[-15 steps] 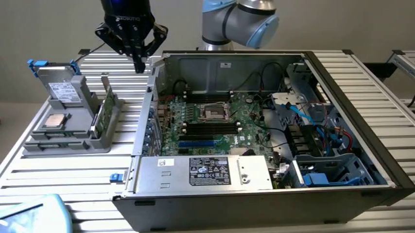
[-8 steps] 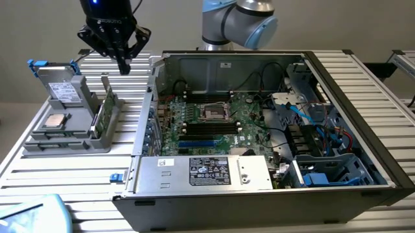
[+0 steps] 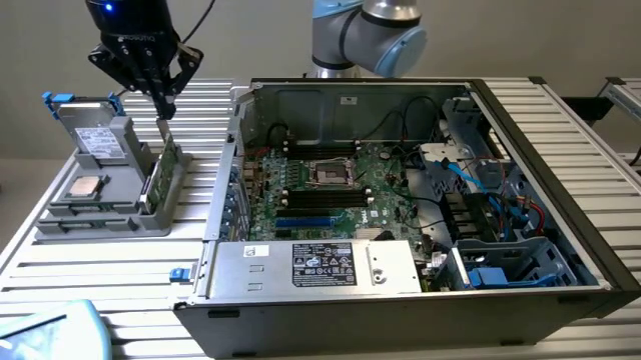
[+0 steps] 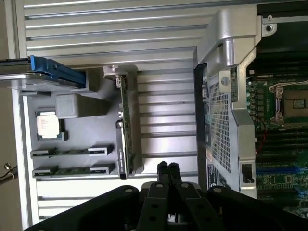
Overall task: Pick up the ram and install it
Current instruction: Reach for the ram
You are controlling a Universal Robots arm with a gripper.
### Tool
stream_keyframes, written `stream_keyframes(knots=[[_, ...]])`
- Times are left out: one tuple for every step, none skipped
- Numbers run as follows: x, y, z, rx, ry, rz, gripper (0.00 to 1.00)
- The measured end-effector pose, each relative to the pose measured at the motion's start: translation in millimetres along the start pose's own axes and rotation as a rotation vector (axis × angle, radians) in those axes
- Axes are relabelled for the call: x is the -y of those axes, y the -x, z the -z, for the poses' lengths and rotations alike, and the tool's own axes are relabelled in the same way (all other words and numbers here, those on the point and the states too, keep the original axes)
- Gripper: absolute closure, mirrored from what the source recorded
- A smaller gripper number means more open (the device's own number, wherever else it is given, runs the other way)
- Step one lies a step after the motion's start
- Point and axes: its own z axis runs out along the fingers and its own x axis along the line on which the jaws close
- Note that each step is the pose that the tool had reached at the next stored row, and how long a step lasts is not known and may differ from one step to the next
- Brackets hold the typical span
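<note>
You see the ram standing on its long edge in a slot of the gray holder, at the exterior view's left, at middle height of the frame. Just above the upper end of a green expansion card hangs the gripper, in the upper left of the frame. Its fingers are pressed together and have hold of nothing. Further left in the holder sit a square silver chip and a silver drive. The open computer case with the motherboard stands at the centre and right.
</note>
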Motion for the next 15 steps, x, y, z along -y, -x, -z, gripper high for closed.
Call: stream_keyframes(knots=[[0.4, -4.7, -1.4, -0.0001, -0.0001, 0.000, 0.89], [0.8, -9.0, -2.8, -0.0001, -0.0001, 0.000, 0.89], [1.1, -13.4, -4.1, -0.0002, -0.0001, 0.001, 0.89], [1.5, -18.2, -5.5, -0.0002, -0.0001, 0.001, 0.89], [1.8, -22.5, -6.8, -0.0001, -0.0001, 0.001, 0.89], [2.2, -26.9, -8.2, -0.0001, 0.0000, 0.001, 0.89], [2.6, -31.6, -9.6, -0.0002, -0.0001, 0.001, 0.89], [2.9, -35.7, -10.9, -0.0002, -0.0001, 0.002, 0.89], [3.3, -40.6, -12.3, -0.0004, -0.0001, 0.002, 0.89], [3.6, -45.1, -13.6, -0.0005, -0.0001, 0.002, 0.89], [4.0, -49.1, -14.8, -0.0007, -0.0001, 0.003, 0.89], [4.4, -53.5, -16.2, -0.0011, -0.0002, 0.003, 0.89], [4.7, -57.6, -17.6, -0.0014, -0.0002, 0.004, 0.89], [5.0, -61.4, -19.1, -0.0019, -0.0003, 0.004, 0.89], [5.4, -65.1, -20.7, -0.0023, -0.0003, 0.005, 0.89]])
